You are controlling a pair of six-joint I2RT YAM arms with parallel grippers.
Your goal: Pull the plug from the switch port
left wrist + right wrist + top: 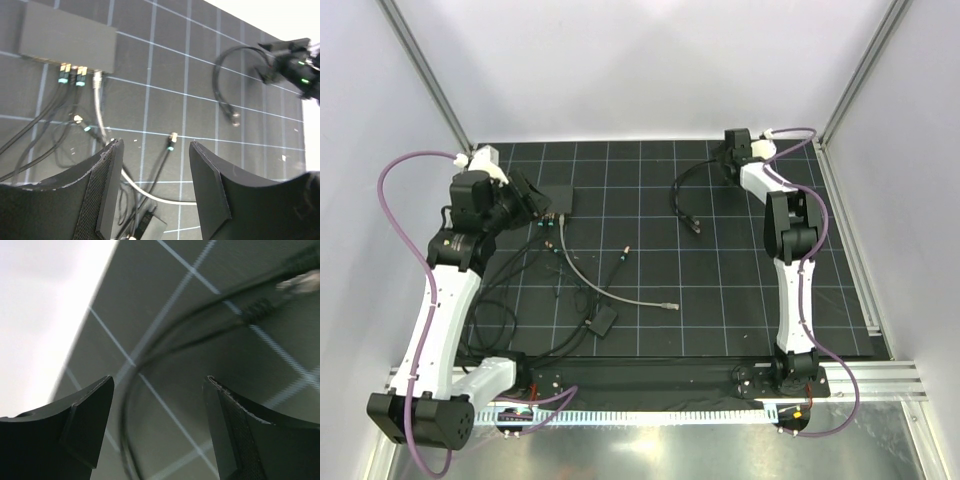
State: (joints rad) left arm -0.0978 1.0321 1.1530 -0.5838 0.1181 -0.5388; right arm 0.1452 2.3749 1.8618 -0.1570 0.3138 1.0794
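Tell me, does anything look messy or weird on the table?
Yes, it looks messy. A black cable curls by itself at the far right, with its plug not in anything. A grey cable snakes away from beside the switch, with its end loose. Thin black wires tangle near the left arm. Nothing looks broken.

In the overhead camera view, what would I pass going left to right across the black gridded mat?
switch → small black block on its thin cable → grey cable's loose plug → black cable's loose plug → right gripper
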